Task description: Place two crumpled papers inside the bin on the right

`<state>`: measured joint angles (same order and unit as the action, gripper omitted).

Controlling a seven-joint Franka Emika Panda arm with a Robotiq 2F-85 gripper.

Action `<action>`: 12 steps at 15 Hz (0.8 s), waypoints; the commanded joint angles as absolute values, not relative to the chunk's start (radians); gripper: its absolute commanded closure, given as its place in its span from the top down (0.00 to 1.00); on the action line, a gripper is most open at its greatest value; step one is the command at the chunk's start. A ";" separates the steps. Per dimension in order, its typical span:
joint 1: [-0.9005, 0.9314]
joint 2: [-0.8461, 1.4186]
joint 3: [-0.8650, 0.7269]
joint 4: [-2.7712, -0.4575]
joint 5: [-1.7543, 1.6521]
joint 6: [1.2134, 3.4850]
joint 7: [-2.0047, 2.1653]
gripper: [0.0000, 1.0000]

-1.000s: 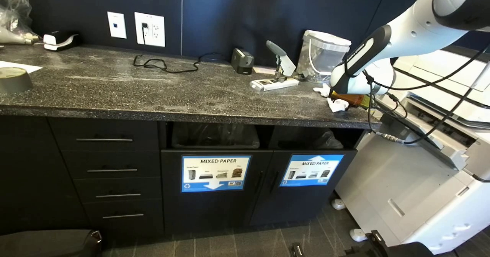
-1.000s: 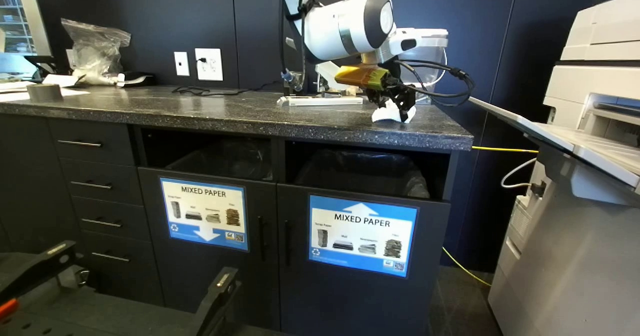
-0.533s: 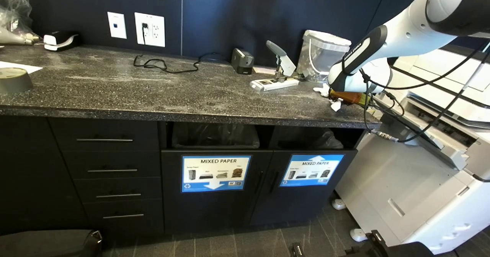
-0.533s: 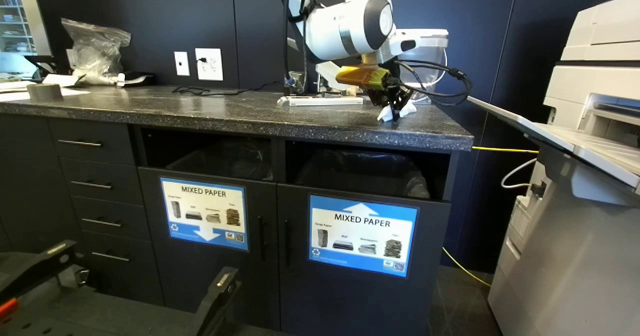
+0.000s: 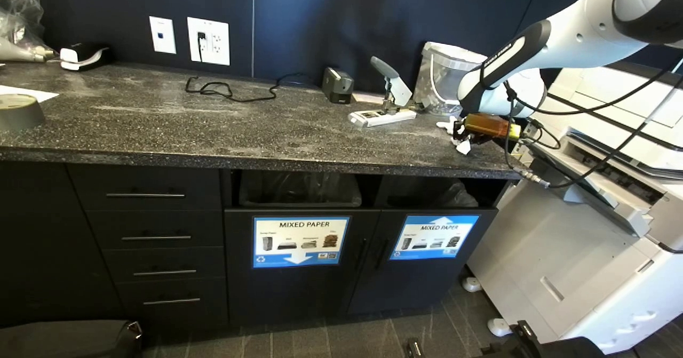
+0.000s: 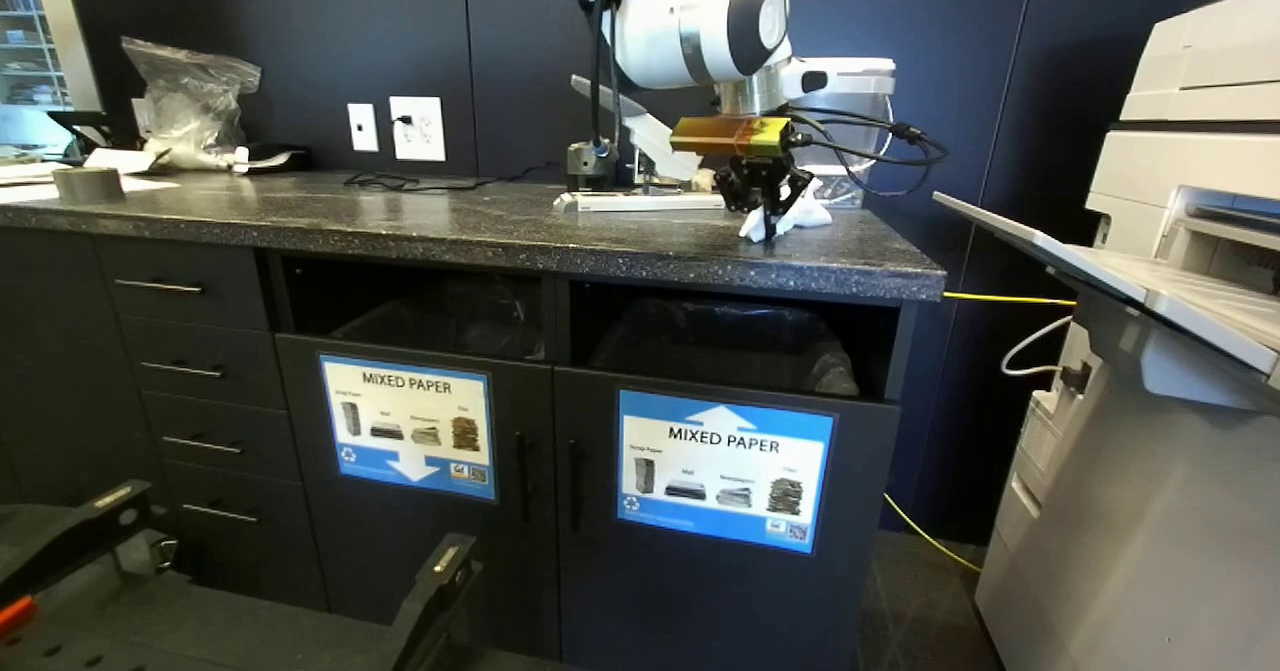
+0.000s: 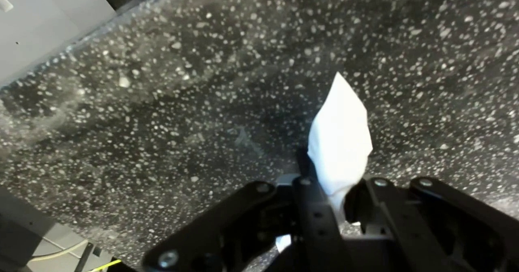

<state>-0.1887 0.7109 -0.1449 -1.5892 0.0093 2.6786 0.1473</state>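
Likely the pick-up: your gripper pinches one crumpled paper; next, carry it to the right-hand bin.

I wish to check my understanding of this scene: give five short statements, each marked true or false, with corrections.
1. The hand pinches a crumpled paper. True.
2. The second crumpled paper lies inside a bin. False: it lies on the counter.
3. A plug sits in the wall outlet. True.
4. Both door signs carry upward arrows. False: the left sign carries a downward one.
5. The roll of tape lies left of the plug in both exterior views. True.
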 commanded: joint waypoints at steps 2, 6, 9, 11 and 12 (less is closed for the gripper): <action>-0.207 0.658 -0.073 -1.665 0.039 2.604 0.027 0.02; -0.169 0.593 -0.065 -1.785 0.020 2.626 0.017 0.02; -0.157 0.542 -0.051 -1.870 0.016 2.623 -0.005 0.02; -0.160 0.504 -0.038 -1.921 0.022 2.613 -0.036 0.02; -0.140 0.490 -0.044 -1.949 0.010 2.618 -0.025 0.02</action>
